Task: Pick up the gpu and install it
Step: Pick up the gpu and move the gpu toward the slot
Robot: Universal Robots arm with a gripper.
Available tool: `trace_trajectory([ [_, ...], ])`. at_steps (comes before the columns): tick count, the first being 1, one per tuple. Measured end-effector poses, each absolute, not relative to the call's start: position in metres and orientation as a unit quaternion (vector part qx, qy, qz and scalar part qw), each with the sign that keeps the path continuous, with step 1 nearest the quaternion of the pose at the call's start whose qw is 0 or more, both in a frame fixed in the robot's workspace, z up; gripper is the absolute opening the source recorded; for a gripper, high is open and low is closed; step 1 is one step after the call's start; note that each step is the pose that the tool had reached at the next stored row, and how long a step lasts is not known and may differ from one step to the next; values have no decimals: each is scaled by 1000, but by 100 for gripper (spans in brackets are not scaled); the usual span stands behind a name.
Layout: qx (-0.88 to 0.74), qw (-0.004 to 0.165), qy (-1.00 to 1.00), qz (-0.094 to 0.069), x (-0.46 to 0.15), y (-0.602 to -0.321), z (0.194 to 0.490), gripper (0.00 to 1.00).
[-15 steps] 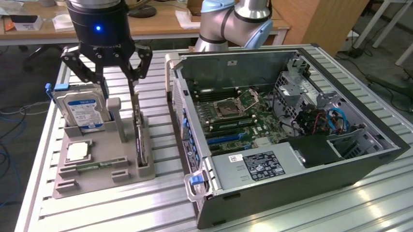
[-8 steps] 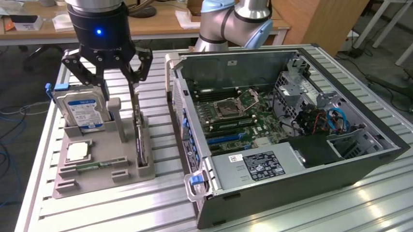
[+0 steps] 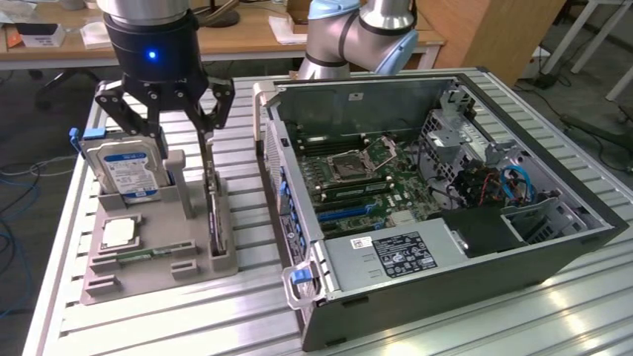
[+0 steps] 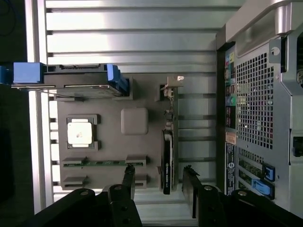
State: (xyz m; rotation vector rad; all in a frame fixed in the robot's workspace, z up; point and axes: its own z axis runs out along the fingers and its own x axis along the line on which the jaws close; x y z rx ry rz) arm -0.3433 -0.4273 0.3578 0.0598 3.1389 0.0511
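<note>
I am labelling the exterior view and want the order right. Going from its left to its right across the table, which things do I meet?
Hard drive → graphics card, standing on edge in the grey holder → open computer case.

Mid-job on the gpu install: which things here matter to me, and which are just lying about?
In the job: thin black-and-green gpu card standing on edge in the grey plastic tray; open claw, fingers either side of it; open grey computer case.
Lying about: silver hard drive with blue-white label; small square silver chip; thin green memory stick.
</note>
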Motion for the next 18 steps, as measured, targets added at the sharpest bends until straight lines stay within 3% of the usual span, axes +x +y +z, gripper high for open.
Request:
trace_trajectory([
  [18, 19, 1, 1000, 16, -338, -430, 348, 53],
])
